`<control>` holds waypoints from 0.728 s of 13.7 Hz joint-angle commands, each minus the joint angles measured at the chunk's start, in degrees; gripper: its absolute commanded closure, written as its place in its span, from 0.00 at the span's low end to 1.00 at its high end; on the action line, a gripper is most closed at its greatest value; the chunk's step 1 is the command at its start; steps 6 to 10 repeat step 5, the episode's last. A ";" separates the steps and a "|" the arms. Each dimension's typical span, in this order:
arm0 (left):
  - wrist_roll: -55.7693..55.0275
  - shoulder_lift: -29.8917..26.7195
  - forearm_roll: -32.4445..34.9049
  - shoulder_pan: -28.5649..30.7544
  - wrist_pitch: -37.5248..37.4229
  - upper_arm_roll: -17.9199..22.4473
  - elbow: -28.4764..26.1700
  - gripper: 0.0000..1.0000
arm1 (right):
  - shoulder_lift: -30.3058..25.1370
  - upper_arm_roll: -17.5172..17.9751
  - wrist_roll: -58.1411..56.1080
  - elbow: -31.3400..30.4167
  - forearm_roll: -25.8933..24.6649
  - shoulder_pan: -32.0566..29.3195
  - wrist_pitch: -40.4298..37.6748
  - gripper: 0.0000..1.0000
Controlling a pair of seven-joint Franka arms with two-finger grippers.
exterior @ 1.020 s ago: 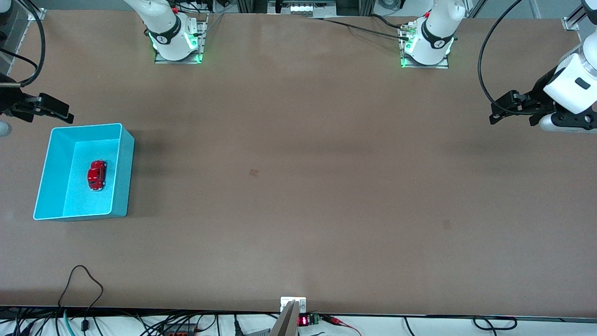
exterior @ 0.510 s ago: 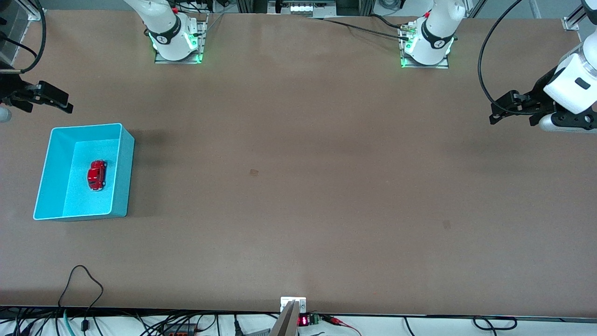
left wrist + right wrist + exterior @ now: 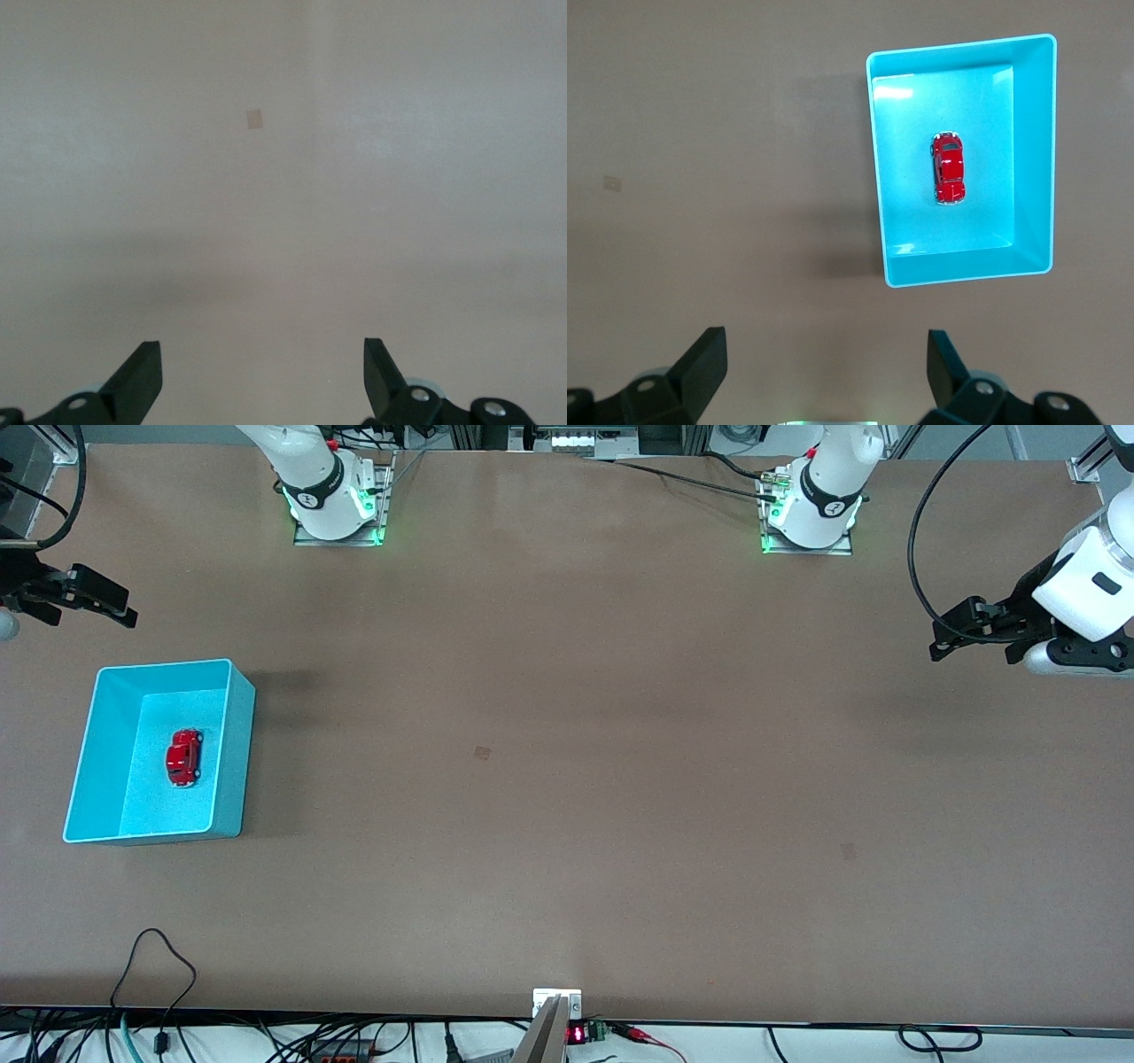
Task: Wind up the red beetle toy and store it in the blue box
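as the red beetle toy (image 3: 183, 757) already lies inside the blue box (image 3: 232, 753) at the right arm's end of the desk (image 3: 567, 779), i judge storing done. right end effector (image 3: 824, 367) is wide and empty above, left end effector (image 3: 263, 376) waits wide; next i only retract.

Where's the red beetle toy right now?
The red beetle toy sits on the floor of the blue box, at the right arm's end of the table, touching no wall.
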 commanded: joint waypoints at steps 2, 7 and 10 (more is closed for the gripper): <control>1.03 -0.44 -0.11 -0.07 -1.26 0.26 -0.03 0.00 | -1.51 0.90 -0.73 -1.63 -0.34 -0.76 0.78 0.00; 1.03 -0.44 -0.11 -0.07 -1.27 0.26 -0.03 0.00 | -1.95 0.82 -1.17 -1.63 -0.34 -0.94 0.87 0.00; 1.03 -0.44 -0.11 -0.07 -1.27 0.26 -0.03 0.00 | -1.95 0.82 -1.17 -1.63 -0.34 -0.94 0.87 0.00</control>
